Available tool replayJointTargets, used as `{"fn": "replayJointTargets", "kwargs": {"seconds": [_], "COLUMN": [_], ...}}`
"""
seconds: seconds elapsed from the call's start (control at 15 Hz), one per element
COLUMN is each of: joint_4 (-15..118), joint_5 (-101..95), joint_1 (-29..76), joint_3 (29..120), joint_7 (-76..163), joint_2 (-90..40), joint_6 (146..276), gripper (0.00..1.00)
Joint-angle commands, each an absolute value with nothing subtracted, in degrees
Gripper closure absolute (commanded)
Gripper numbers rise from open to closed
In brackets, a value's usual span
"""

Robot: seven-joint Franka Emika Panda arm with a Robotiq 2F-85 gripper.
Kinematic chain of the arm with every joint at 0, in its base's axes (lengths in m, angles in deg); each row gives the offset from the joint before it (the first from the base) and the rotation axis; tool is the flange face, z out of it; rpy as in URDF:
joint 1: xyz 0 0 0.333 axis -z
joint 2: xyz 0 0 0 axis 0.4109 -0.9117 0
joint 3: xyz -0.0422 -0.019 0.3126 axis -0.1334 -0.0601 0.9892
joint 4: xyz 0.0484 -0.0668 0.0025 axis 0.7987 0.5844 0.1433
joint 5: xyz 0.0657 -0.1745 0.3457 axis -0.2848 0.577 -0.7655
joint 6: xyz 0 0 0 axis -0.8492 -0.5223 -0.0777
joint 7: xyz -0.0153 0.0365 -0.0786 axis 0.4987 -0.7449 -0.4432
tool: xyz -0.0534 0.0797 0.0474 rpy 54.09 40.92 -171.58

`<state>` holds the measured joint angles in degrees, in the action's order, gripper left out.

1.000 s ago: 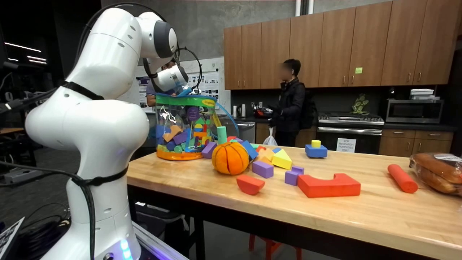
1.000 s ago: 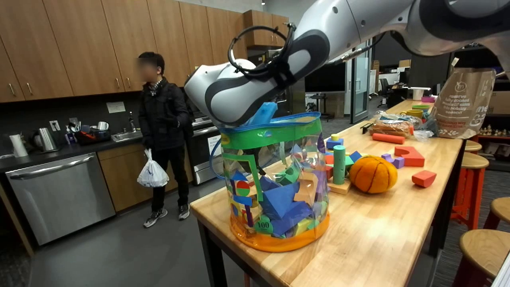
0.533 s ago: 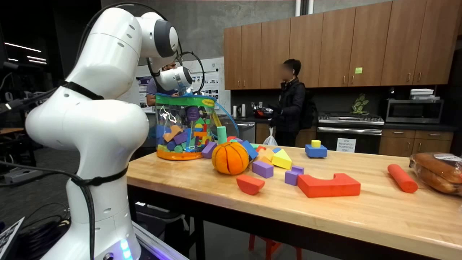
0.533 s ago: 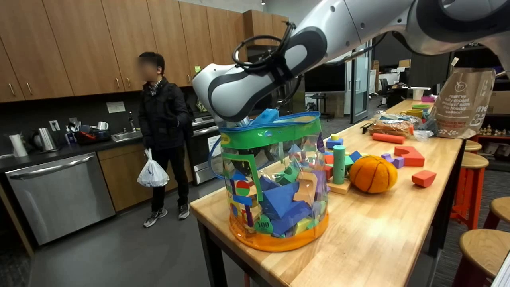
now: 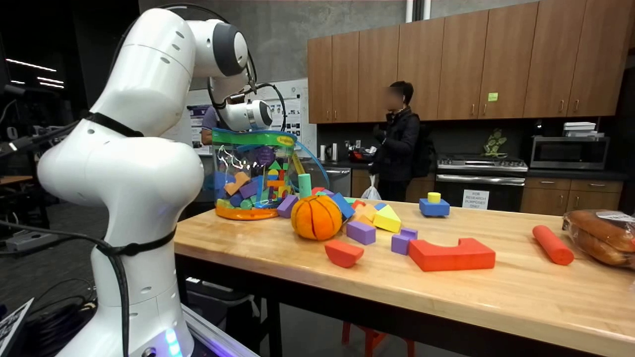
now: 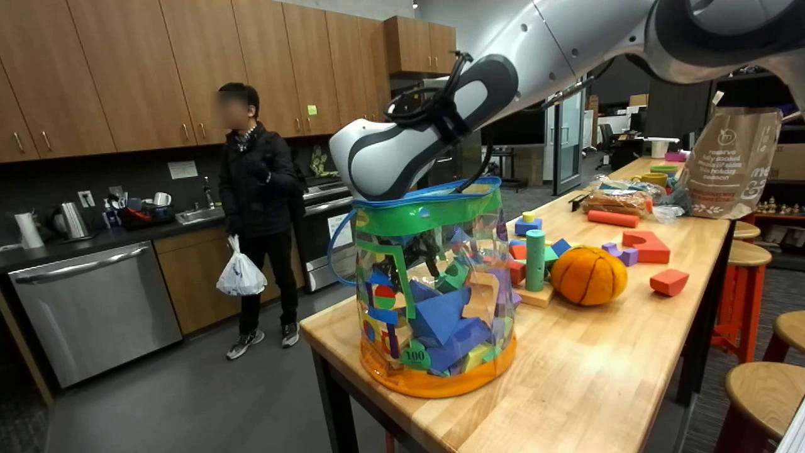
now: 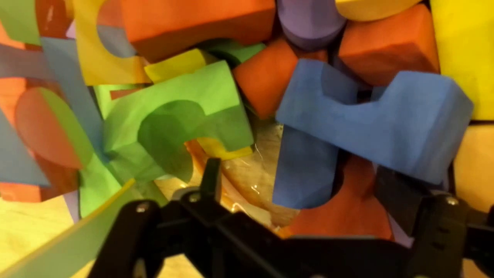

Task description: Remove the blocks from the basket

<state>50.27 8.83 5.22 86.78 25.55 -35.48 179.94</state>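
The basket point(image 5: 248, 214), clear-sided with a green band and orange base, stands at the table's end; it also shows in an exterior view point(image 6: 434, 385). Many blocks lie inside, such as a blue one point(image 6: 443, 314). In the wrist view a notched blue block point(image 7: 370, 119), a green arch block point(image 7: 173, 116) and a red block point(image 7: 347, 208) lie below. My gripper point(image 7: 305, 189) is open inside the basket above the blocks. Its right fingertip meets the notched blue block's lower edge; I cannot tell if they touch. Loose blocks lie on the table, including a yellow one point(image 5: 387, 218).
An orange ball point(image 5: 317, 217) and an upright green cylinder point(image 6: 535, 260) stand near the basket. A red arch point(image 5: 452, 255), an orange-red sausage-shaped piece point(image 5: 553, 245) and packed bread point(image 5: 600, 233) lie farther along. A paper bag point(image 6: 732, 157) stands behind. A person point(image 6: 255, 163) stands beyond the table.
My gripper has gone down deeper into the basket, and the wrist has lowered and straightened. The basket's rim has shifted slightly. The blocks on the table have not moved.
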Motion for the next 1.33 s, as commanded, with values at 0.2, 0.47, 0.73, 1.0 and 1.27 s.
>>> {"fn": "replayJointTargets", "kwargs": {"seconds": [0.2,0.47,0.73,1.0,1.27], "joint_4": [54.08,53.86,54.08,55.81,59.64], "joint_5": [4.65,4.35,4.96,6.7,9.37], "joint_1": [6.29,6.19,5.97,5.36,4.94], "joint_3": [86.51,86.39,86.07,85.59,85.34], "joint_7": [27.09,27.18,26.59,25.74,24.34], "joint_2": [-33.96,-33.97,-33.37,-31.27,-27.36], "joint_6": [183.82,184.42,186.09,187.52,189.25], "gripper": [0.39,0.72,0.99,1.0,1.0]}}
